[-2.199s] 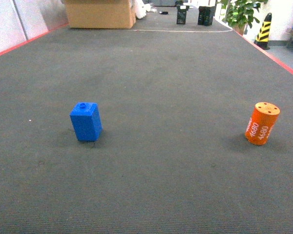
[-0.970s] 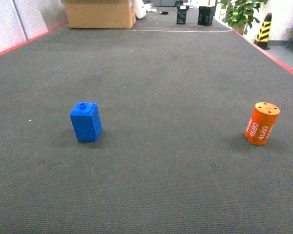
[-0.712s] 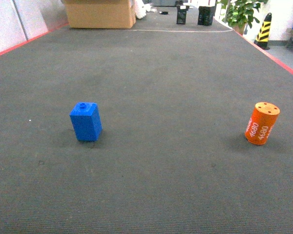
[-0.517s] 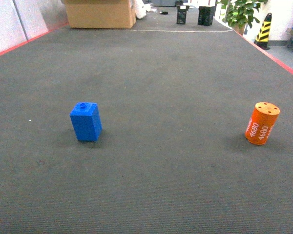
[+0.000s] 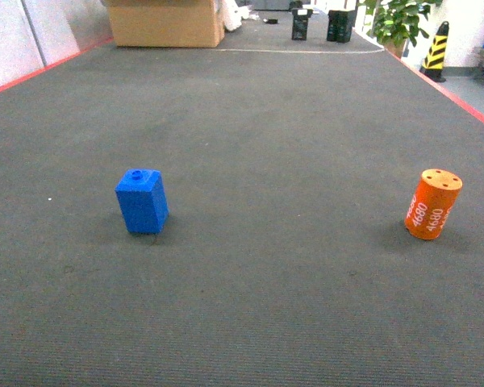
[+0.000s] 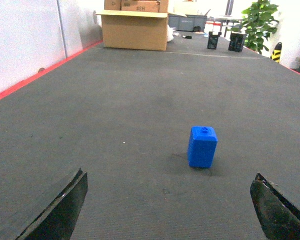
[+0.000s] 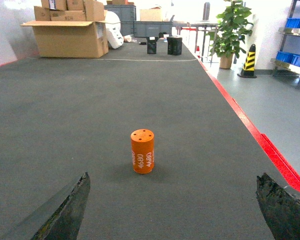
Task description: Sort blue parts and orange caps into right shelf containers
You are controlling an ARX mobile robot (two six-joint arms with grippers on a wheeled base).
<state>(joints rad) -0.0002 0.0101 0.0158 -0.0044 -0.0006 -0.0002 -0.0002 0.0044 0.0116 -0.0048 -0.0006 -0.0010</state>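
Note:
A blue part (image 5: 142,201) stands upright on the dark carpet at the left of the head view; an orange cap (image 5: 433,204) marked "4680" stands at the right. Neither gripper shows in the head view. In the left wrist view my left gripper (image 6: 170,202) is open and empty, and the blue part (image 6: 202,146) stands ahead of it, slightly right of centre, well apart from the fingertips. In the right wrist view my right gripper (image 7: 172,202) is open and empty, with the orange cap (image 7: 142,151) ahead, a little left of centre. Blue shelf containers (image 7: 298,23) sit far off at the right.
Red lines (image 5: 460,95) edge the carpet on both sides. At the far end stand a cardboard box (image 5: 165,22), two black items (image 5: 300,24), a potted plant (image 5: 397,20) and a yellow-black bollard (image 5: 437,50). A white wall (image 6: 20,40) runs along the left.

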